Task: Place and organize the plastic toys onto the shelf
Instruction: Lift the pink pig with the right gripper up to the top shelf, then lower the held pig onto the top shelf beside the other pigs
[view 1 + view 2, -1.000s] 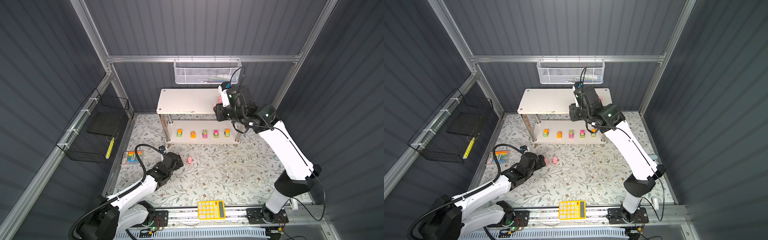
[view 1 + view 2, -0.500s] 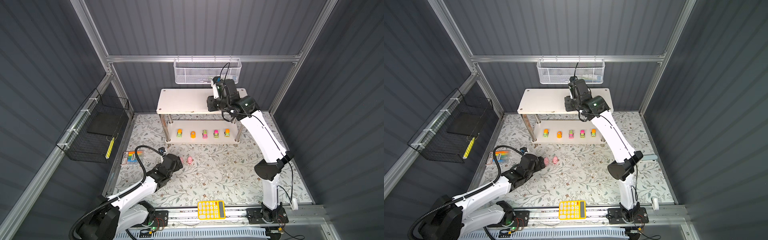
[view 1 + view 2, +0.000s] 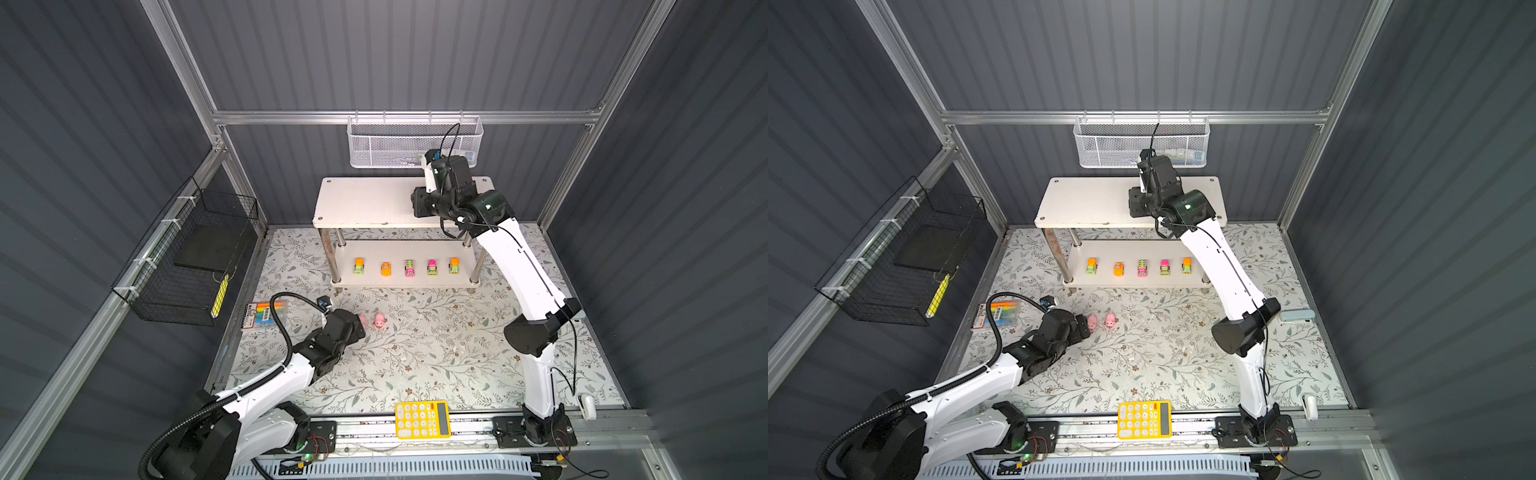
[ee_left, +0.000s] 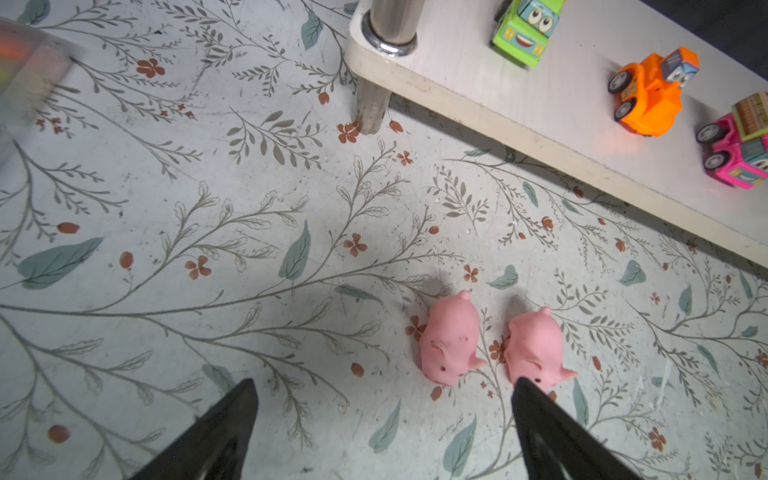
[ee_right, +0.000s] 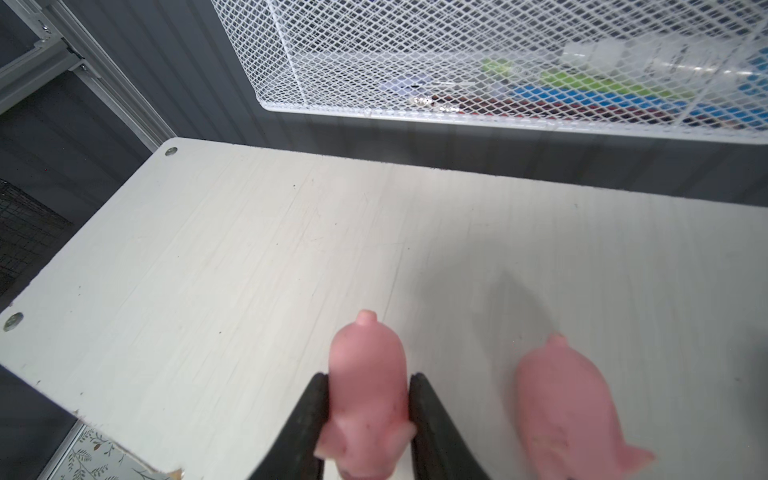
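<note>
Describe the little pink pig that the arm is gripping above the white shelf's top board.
The pig is small, smooth, pale pink, like soft plastic: rounded body, a nub at one end, ears flaring at the other. The right gripper is shut on its flanks, one black finger each side. It is over the shelf's top board, beside a second pig; whether it touches the board is unclear.

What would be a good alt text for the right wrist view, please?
The right gripper is shut on a pink pig over the shelf's white top board. A second pig rests on the board beside it; a white mesh basket hangs behind.
</note>
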`<action>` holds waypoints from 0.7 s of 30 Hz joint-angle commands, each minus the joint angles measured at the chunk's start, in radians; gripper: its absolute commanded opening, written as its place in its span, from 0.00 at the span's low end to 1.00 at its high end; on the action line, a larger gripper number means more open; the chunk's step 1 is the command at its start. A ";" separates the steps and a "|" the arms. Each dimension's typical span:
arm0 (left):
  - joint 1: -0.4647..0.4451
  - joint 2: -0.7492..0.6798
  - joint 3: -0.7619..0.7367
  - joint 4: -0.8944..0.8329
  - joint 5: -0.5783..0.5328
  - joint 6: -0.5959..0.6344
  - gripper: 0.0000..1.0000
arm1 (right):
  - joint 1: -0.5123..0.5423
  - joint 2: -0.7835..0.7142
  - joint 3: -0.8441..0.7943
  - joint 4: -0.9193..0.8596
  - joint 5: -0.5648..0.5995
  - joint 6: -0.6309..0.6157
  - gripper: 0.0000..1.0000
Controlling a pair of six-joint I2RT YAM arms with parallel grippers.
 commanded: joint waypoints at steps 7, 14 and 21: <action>0.007 -0.014 -0.015 -0.004 -0.001 -0.018 0.96 | -0.013 0.033 0.019 0.020 -0.011 0.011 0.34; 0.007 -0.003 -0.016 0.004 0.000 -0.019 0.96 | -0.015 0.045 0.020 0.022 0.000 0.012 0.35; 0.009 -0.003 -0.018 0.006 0.001 -0.020 0.96 | -0.018 0.050 0.022 0.025 0.005 0.010 0.36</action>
